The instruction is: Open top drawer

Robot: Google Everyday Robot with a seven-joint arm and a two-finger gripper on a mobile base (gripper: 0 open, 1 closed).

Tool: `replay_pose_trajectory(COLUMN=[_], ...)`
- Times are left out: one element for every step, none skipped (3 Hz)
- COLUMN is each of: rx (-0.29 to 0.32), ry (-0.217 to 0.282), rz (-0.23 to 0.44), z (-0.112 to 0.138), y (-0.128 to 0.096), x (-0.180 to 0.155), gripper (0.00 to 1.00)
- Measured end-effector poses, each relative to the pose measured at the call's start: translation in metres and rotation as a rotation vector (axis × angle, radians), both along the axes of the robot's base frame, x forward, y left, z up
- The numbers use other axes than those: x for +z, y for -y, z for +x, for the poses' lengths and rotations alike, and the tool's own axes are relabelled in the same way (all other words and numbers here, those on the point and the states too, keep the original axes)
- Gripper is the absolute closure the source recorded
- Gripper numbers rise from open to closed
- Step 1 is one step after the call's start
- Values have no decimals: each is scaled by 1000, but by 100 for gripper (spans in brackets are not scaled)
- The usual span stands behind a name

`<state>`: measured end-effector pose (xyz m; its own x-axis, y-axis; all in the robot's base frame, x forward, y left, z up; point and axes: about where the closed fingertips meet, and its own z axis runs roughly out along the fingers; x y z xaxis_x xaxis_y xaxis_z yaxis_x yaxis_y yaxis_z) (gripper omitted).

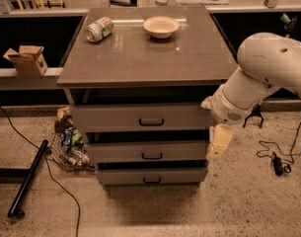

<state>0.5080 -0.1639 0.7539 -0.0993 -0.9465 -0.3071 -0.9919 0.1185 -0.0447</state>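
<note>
At centre, the top drawer (140, 117) looks shut, its handle (151, 122) untouched, so I judge this the approach. At its 3 o'clock my gripper (218, 142) hangs empty beside the cabinet; how open, I cannot tell. Next: swing to the handle. No writing reads.

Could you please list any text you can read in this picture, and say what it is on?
Can: label print too blurred to read.
Box, top drawer, and claw hanging by its lower right corner: no text visible.
</note>
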Motion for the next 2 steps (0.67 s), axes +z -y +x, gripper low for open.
replay_pose_trajectory(rx=[51, 118], ry=[-2, 31], rz=[20, 51], z=[16, 43], y=[-15, -32], x=[-17, -35], gripper=[0, 0])
